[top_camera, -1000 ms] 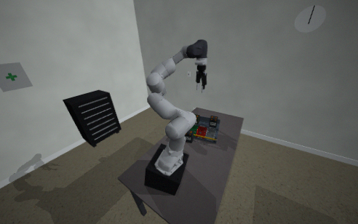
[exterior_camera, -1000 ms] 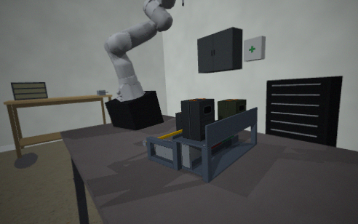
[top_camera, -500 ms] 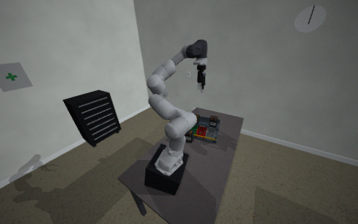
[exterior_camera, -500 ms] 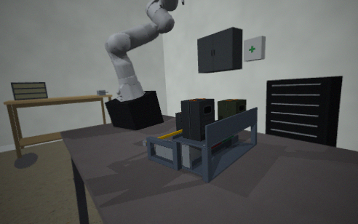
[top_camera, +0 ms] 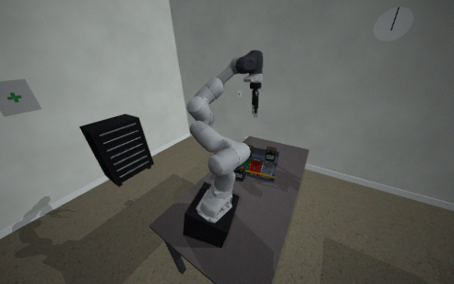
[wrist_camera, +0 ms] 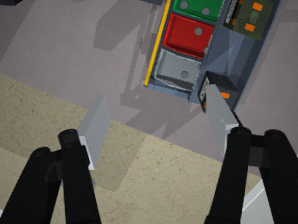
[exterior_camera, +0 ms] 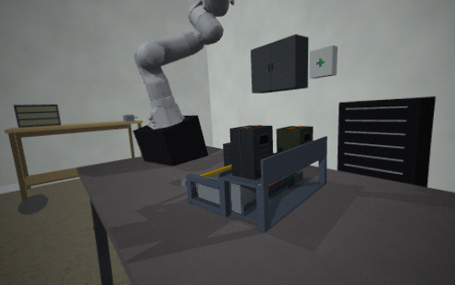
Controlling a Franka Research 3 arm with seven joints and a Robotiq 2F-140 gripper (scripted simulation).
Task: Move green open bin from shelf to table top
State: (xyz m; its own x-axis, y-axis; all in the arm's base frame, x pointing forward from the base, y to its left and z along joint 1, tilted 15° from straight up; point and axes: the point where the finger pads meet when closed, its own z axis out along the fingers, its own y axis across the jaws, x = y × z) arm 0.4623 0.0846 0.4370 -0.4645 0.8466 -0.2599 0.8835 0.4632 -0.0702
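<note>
In the top view, the arm (top_camera: 208, 138) rises from a black pedestal (top_camera: 192, 228) (exterior_camera: 199, 139) at the lower centre of the frame and reaches up to the upper middle. There the end effector (top_camera: 255, 114) (wrist_camera: 156, 103) points down, high above the far part of the bench (top_camera: 258, 221) (exterior_camera: 139, 185) (wrist_camera: 65, 60) and well apart from everything on it. Its fingers stand partly open with nothing between them; in the wrist view one is at the lower left and the other at the lower right.

The green bin (top_camera: 247, 165) (wrist_camera: 199, 9) is in the blue-grey shelf (top_camera: 275, 177) (exterior_camera: 263, 208) (wrist_camera: 172, 94), cut off by the top edge of the wrist view, in a row with the red bin (top_camera: 256, 167) (wrist_camera: 187, 36) and the grey bin (top_camera: 268, 170) (wrist_camera: 178, 70). The red one lies between the other two. A yellow bar (top_camera: 259, 173) (exterior_camera: 216, 171) (wrist_camera: 157, 42) runs along one side of the row.

On the other side of the row, in the wrist view, a dark box with orange marks (wrist_camera: 220, 92) is at the right of the frame, partly behind a finger, and an olive box (exterior_camera: 296, 136) (wrist_camera: 254, 17) is at the upper right. In the exterior view a tall dark box (exterior_camera: 250, 150) stands at the middle, left of the olive one; the end effector is out of that frame, past its top edge.
</note>
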